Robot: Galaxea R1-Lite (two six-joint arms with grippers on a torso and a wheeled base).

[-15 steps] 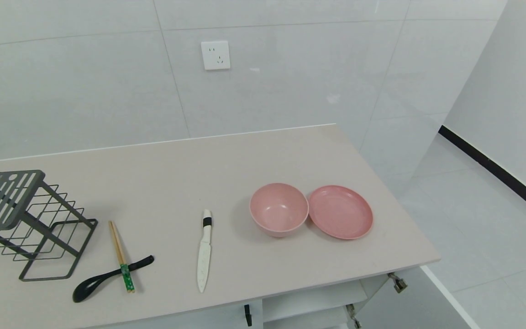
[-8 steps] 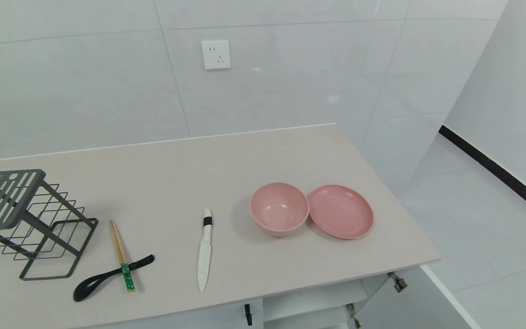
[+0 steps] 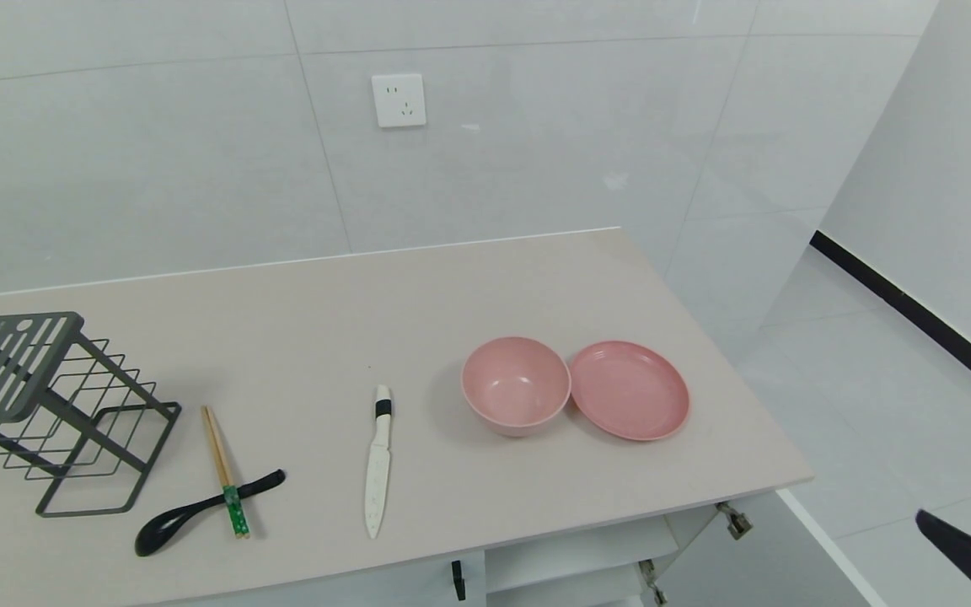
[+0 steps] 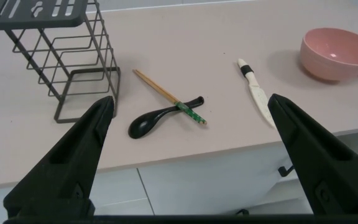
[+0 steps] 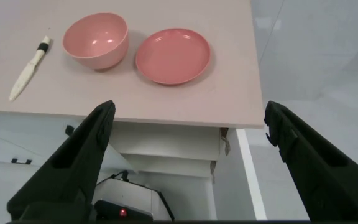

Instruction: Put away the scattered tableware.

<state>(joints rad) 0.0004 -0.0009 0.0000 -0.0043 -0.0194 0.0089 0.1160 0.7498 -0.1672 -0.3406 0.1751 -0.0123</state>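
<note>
On the beige counter [image 3: 418, 303] lie a pink bowl [image 3: 515, 385] and, touching its right side, a pink plate [image 3: 629, 389]. A white knife [image 3: 378, 459] lies left of the bowl. Further left, wooden chopsticks [image 3: 224, 472] lie across a black spoon [image 3: 199, 510]. My left gripper [image 4: 190, 99] is open, held off the counter's front edge, facing the spoon [image 4: 160, 117] and chopsticks [image 4: 169, 96]. My right gripper [image 5: 188, 106] is open too, below and in front of the plate [image 5: 173, 55] and bowl [image 5: 96, 40]. In the head view the right gripper [image 3: 957, 495] is low at the right, beyond the counter's corner.
A dark wire rack [image 3: 39, 405] with a slotted top stands at the counter's left end. The counter ends at the right near the plate, with floor beyond. Below the front edge are open white shelves [image 3: 578, 556]. A wall socket [image 3: 399, 100] sits behind.
My right gripper's fingers have come into the head view at the lower right. The tableware has not moved.
</note>
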